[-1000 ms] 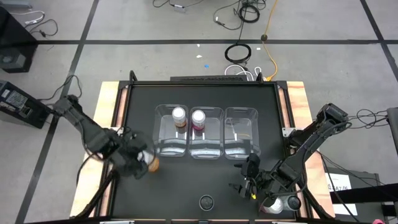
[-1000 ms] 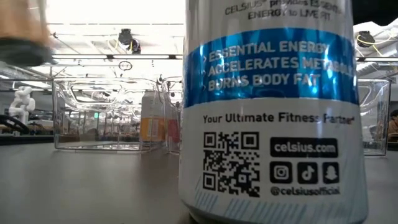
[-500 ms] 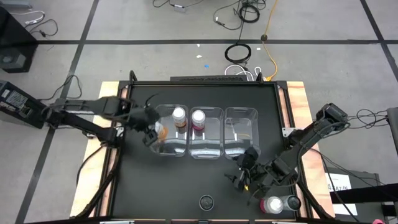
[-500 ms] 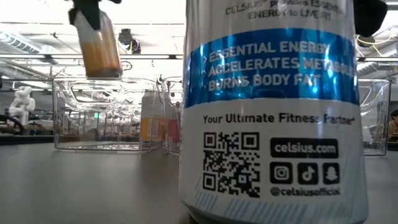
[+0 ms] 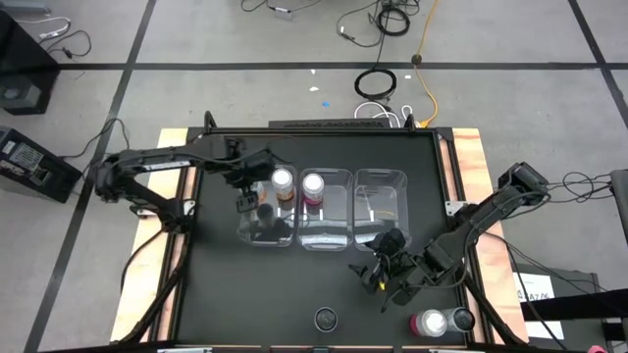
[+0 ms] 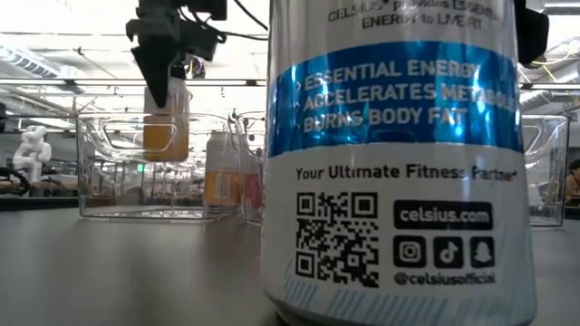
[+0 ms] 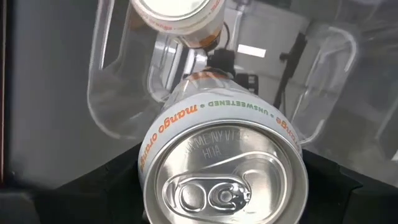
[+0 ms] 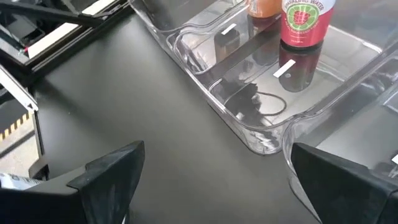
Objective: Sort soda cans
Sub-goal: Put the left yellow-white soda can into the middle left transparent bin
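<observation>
Carried up and across from the table's left edge: left gripper (image 5: 251,199) now over the left bin (image 5: 247,233), orange can (image 6: 167,118) clamped between its fingers, hanging above the bin floor beside the orange can (image 5: 283,181) already inside. Means a second orange is about to join its match; release not yet made. Pink can (image 5: 313,184) stands in the middle bin (image 5: 345,240). Swung inward too: right gripper (image 5: 385,277), empty, spread wide, near the right bin (image 5: 402,235). Left to sort: pink can (image 5: 429,322) and grey can (image 5: 461,319) at the right front, grey can (image 5: 325,318) at front centre.
</observation>
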You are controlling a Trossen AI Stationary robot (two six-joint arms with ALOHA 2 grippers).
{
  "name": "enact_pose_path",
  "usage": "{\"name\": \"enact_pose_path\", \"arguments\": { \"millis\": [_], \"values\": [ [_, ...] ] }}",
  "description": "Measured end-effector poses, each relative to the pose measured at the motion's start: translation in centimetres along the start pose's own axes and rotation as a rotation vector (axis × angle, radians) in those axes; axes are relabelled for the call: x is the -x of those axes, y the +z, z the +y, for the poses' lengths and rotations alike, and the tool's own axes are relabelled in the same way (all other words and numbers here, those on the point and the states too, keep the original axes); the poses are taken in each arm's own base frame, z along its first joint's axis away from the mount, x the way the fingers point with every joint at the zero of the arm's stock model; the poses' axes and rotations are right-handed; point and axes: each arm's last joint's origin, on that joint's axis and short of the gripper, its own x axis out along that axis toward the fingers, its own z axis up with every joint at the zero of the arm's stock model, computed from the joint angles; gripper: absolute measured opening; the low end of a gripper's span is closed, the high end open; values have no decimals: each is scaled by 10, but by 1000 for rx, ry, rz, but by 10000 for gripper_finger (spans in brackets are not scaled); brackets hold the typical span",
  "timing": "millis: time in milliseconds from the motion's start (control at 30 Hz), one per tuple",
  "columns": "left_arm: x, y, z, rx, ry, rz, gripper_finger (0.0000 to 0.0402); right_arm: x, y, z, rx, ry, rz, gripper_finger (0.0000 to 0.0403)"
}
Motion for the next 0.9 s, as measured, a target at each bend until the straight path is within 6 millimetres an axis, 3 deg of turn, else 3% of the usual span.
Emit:
{"name": "enact_pose_path", "arguments": {
  "millis": [200, 900],
  "values": [
    [-21, 12, 6, -44, 5, -18, 311, 0, 0, 0, -14, 0, 0, 398],
    [-62, 3, 34, -22, 1, -37, 311, 0, 0, 0, -60, -2, -1, 398]
  ]
}}
